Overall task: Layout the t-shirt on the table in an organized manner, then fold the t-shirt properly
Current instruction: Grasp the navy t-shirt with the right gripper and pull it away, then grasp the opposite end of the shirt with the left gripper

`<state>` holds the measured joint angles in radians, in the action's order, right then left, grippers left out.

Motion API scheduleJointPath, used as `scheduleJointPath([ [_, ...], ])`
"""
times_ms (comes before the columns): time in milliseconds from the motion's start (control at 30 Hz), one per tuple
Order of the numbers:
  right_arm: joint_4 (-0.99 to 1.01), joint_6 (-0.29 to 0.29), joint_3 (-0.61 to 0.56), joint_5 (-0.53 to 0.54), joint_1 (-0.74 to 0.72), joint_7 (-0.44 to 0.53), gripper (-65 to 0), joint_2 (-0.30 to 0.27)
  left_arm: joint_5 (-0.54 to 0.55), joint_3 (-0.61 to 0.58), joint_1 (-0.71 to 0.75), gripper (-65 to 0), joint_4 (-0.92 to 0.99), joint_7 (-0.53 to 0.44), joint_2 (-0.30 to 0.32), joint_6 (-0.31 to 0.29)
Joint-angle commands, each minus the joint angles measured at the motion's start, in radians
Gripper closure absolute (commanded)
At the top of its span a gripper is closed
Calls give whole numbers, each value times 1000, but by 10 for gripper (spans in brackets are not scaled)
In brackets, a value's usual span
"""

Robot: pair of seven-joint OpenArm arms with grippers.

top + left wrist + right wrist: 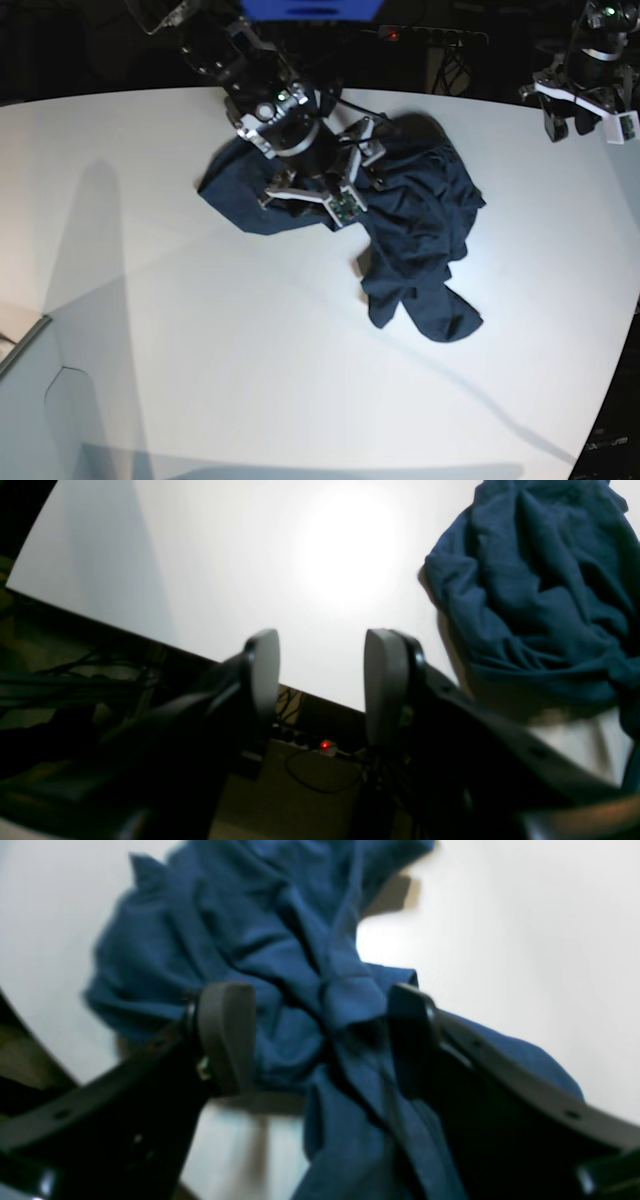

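While crumpled in a loose heap toward the far middle of the large smooth white table [150, 330], the dark navy-blue soft fabric t-shirt [420, 230] remains far from laid out, judged as the earliest stage of the task. Right gripper [320, 1040]: poised low over the heap, jaws apart, with a raised ridge of fabric between the two pads; contact between pads and cloth cannot be told through the blur. Left gripper [320, 680]: held high near the far edge of the table, well apart from the shirt, jaws apart and holding nothing. Risk on closing: several stacked layers caught at once instead of a single hem or shoulder, so that lifting raises the whole bundle rather than opening it. Risk on pulling: twisted folds tightened further, or the lobe trailing toward the near side dragged under the rest. Risk from a shallow pinch: soft cloth slipping out as tension builds. Risk from too deep a descent: pads pressing into the tabletop. No sleeve, collar or hem clearly identifiable in any view, hence an uncertain choice of grasp point.
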<state>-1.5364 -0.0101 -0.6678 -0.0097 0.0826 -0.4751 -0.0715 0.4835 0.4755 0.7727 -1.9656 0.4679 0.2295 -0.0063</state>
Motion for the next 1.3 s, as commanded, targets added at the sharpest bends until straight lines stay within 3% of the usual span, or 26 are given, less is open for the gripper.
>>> scheduleJointPath([
  [0, 3, 0, 0, 4, -24, 23, -418, 6, 1, 7, 12, -269, -16, -21, 6, 1],
  [133, 55, 0, 0, 4, -62, 25, -408, 8, 1, 7, 11, -268, -16, -21, 6, 1],
  [200, 63, 0, 0, 4, -77, 25, -365, 8, 1, 7, -3, -267, -16, -21, 6, 1],
  [267, 69, 0, 0, 4, -94, 25, -257, 3, -1, 7, -12, -267, -15, -21, 6, 1],
  [367, 73, 0, 7, 4, -114, 25, 0, 0, -1, 7, -14, -267, -15, -21, 6, 1],
  [633, -152, 0, 201, 4, -97, 25, 0, -52, -1, 7, -15, -267, -16, -21, 11, 1],
  [800, -258, -1, 329, 7, -134, 31, 0, -55, -1, 7, -42, -267, -24, -22, 12, 1],
  [1033, -235, -1, 495, 7, -292, 45, 0, -50, 1, 7, -123, -271, -27, -22, 8, 1],
  [1267, 15, -1, 604, 7, -398, 128, 0, -46, 1, -2, -247, -271, -27, -21, 3, 1],
])
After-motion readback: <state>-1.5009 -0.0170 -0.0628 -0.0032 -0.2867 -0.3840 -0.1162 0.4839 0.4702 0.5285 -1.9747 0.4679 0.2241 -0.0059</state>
